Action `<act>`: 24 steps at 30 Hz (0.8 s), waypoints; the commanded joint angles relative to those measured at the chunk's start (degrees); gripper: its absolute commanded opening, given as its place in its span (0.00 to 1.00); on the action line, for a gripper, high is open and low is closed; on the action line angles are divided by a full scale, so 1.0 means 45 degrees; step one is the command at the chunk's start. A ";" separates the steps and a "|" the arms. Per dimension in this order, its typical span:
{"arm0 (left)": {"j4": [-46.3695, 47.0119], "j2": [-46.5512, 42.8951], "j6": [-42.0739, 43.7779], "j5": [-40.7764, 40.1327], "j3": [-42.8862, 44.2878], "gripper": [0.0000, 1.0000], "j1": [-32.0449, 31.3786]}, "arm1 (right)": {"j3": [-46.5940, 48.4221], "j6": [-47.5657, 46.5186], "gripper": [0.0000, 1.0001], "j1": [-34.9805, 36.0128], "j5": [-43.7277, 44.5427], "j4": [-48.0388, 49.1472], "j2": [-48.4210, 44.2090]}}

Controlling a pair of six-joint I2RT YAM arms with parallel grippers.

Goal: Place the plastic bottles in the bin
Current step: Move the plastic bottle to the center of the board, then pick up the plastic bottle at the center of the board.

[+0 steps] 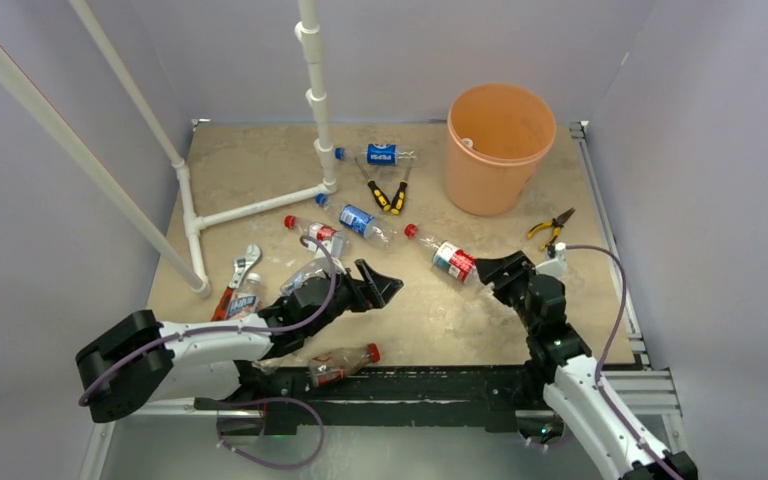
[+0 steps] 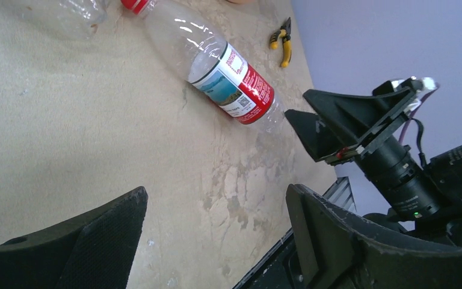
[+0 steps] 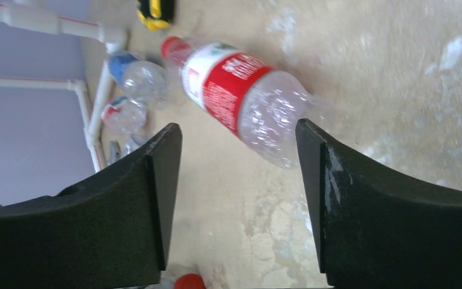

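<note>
The left fingers [image 1: 380,283] and right fingers [image 1: 500,270] are open and empty. The right ones may knock the bottle [image 1: 455,262] and it rolls away.

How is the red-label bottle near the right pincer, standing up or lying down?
Lying down. The red-label bottle rests on its side on the table, red cap pointing away from the right pincer, which is open.

Left jaws: spread, nothing between them.
Bottle [image 2: 228,78], red cap, red label: lying on table [image 2: 66,132] ahead of jaws.
Right jaws: ahead-right, at the bottle's base.
Pliers [image 2: 283,42]: far ahead, right.
Second bottle [image 2: 66,15]: far ahead, left.
</note>
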 commanded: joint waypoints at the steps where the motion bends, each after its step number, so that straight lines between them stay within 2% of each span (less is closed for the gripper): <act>1: -0.0839 -0.0941 0.0926 -0.0641 0.0486 0.85 -0.0070 | 0.1551 -0.1246 0.79 0.0045 0.1237 -0.0566 -0.0507; 4: -0.1193 -0.1391 0.0981 -0.0798 0.0431 0.85 -0.0070 | 0.2501 -0.1855 0.87 0.0037 0.1726 -0.0394 0.0634; 10: -0.1102 -0.1781 0.0758 -0.0686 -0.0032 0.85 -0.0070 | 0.3783 -0.3521 0.90 0.0032 0.0834 0.0843 0.4284; 14: -0.0875 -0.1922 0.0638 -0.0409 -0.0294 0.85 -0.0070 | 0.3535 -0.4065 0.92 0.0051 -0.0623 0.2210 0.5001; 18: -0.0710 -0.2002 0.0509 -0.0364 -0.0551 0.85 -0.0070 | 0.3048 -0.4135 0.99 0.0098 -0.1639 0.3003 0.5718; 24: -0.0435 -0.1946 0.0423 -0.0296 -0.0739 0.85 -0.0070 | 0.2331 -0.3928 0.99 0.0527 -0.2366 0.3780 0.6750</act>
